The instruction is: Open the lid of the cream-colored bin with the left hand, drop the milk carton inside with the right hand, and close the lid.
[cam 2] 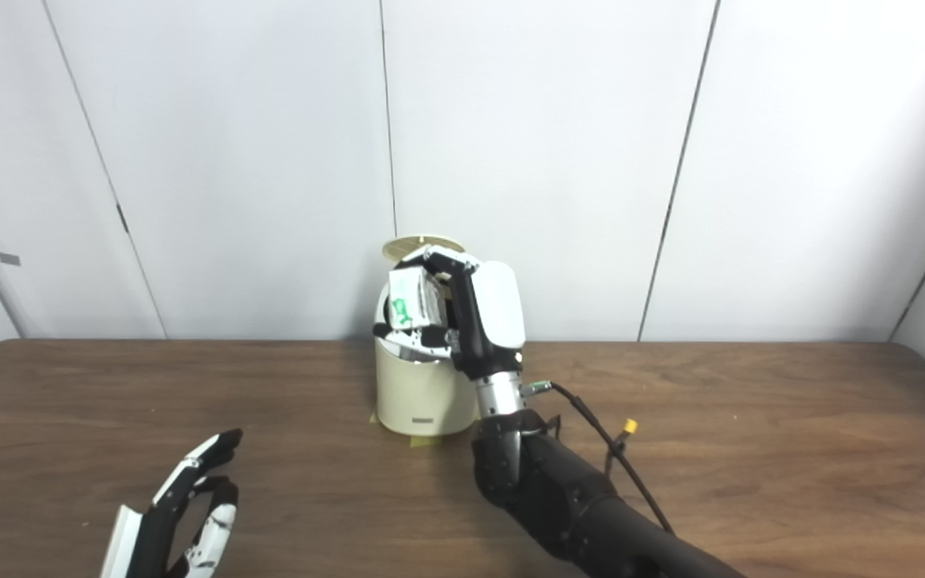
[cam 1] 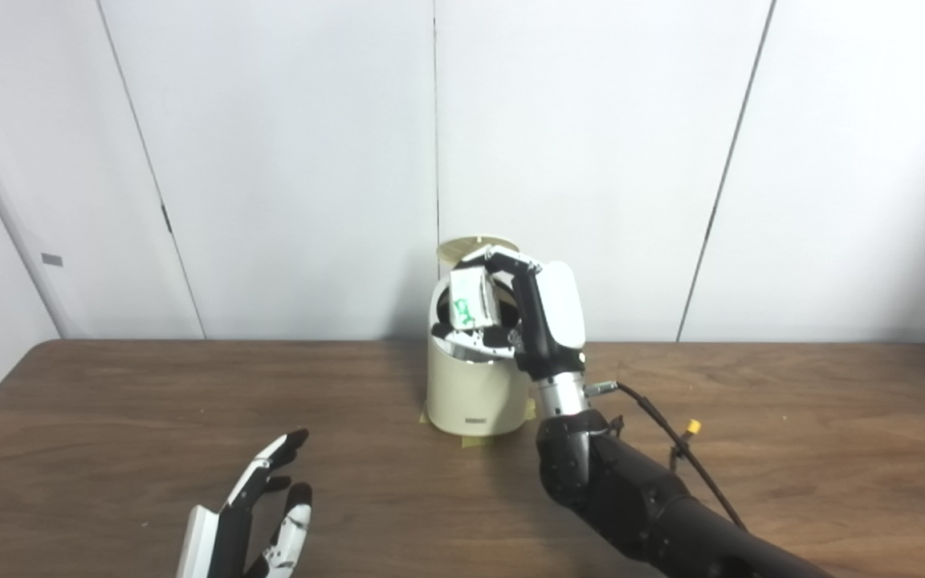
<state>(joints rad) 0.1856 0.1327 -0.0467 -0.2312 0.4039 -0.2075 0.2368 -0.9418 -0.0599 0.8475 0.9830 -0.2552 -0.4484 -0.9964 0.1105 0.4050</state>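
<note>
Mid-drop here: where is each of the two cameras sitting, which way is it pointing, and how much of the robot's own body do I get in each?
Left eye view: on the head, facing forward and down over the table at the cream-colored bin; both arms enter from below, bin near centre.
Right eye view: beside it on the head, same aim; bin sits further left in the picture.
Shared: right hand holding the milk carton over the bin, lid up, left hand open.

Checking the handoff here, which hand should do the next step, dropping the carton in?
Right. The right hand already holds the milk carton over the open cream-colored bin; the left hand waits open, low over the table.
</note>
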